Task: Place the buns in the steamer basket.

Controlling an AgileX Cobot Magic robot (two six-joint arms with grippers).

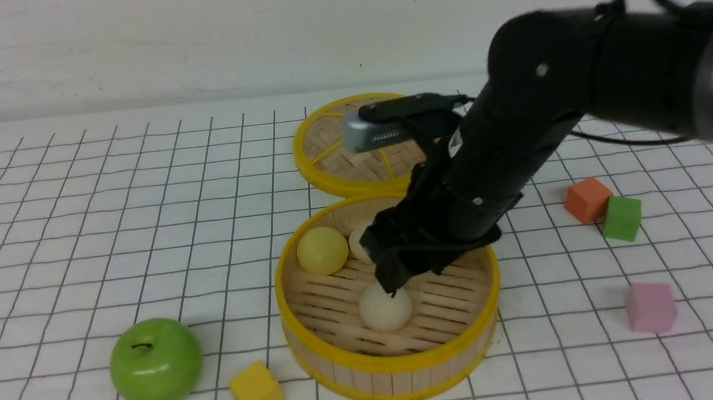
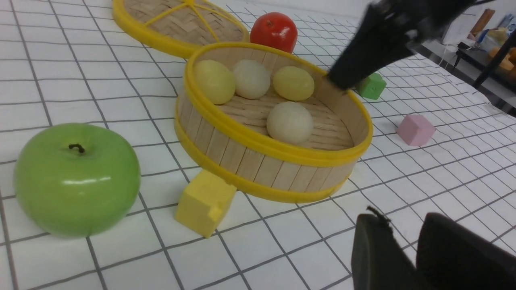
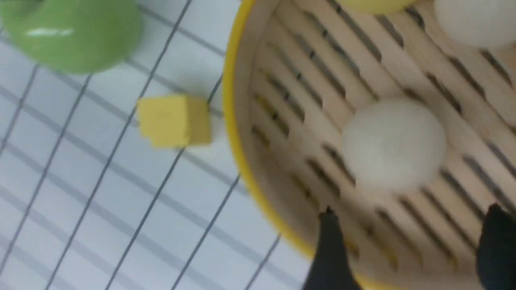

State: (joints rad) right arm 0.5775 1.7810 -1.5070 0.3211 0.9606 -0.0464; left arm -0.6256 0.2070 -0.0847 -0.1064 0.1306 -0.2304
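- Front view: round shallow steamer basket with wooden-slat wall and yellow rims (image 1: 389, 380) on the grid-lined surface; inside, one pale yellow dome-like bun (image 1: 322, 250) and two cream-beige dome-like buns, one by the far wall (image 1: 361, 244), one nearer (image 1: 385, 307). Black right gripper (image 1: 395, 261) over the basket.
- Left wrist view: all four buns inside, including the second pale yellow bun (image 2: 294, 83). Black left gripper (image 2: 397, 241) only partly framed; whether parted or clenched, cannot tell.
- Right wrist view: right gripper's fingers spread apart, nothing between them; nearer cream-beige bun on the slatted floor.
- Progress, judged: placing complete; only withdrawing the right arm remains.
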